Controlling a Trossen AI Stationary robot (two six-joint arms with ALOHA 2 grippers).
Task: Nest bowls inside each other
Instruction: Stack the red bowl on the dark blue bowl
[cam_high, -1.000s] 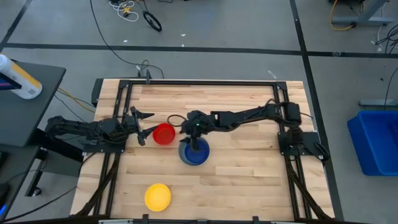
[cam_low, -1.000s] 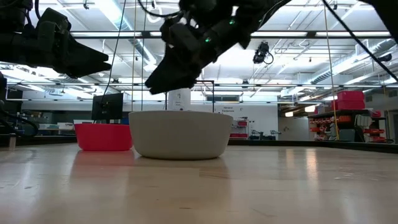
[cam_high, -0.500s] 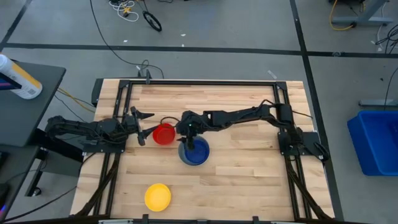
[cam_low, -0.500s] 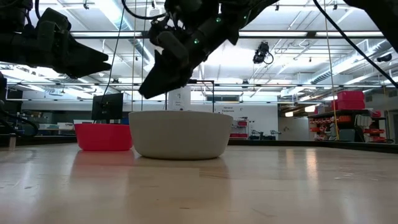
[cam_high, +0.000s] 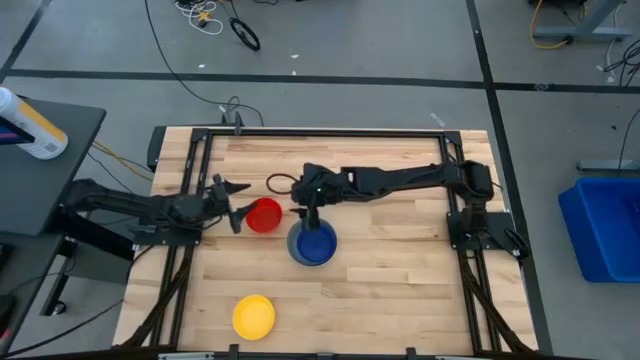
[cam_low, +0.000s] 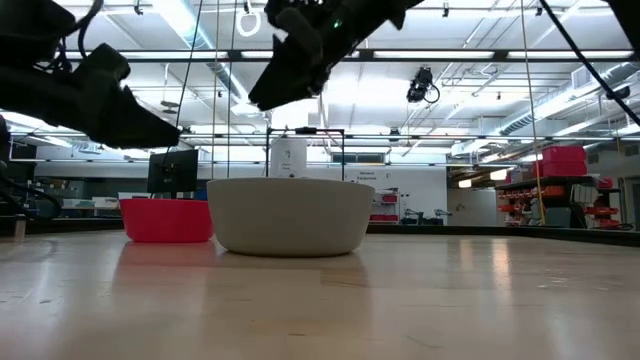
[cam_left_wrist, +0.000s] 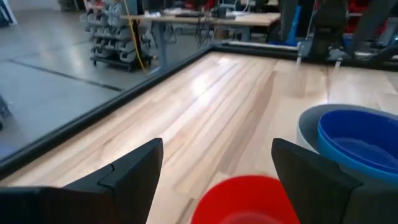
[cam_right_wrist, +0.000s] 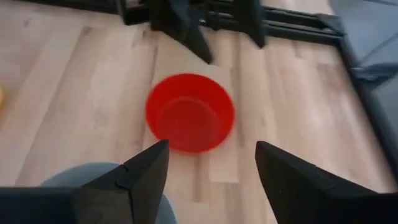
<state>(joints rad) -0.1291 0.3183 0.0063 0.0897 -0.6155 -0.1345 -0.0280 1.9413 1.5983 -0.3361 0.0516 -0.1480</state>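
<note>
Right arm (cam_high: 400, 182) extended; four bowls (cam_high: 263, 215).

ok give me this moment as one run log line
left gripper: open beside red bowl | right gripper: open, empty, above dark blue bowl in grey bowl

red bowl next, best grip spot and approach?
Pinch the rim of the red bowl, one finger inside the wall and one outside: it sits upright, mouth up, too wide to span. Probably take its left side with the open left gripper, already beside it; the nested bowls crowd its other side.
</note>
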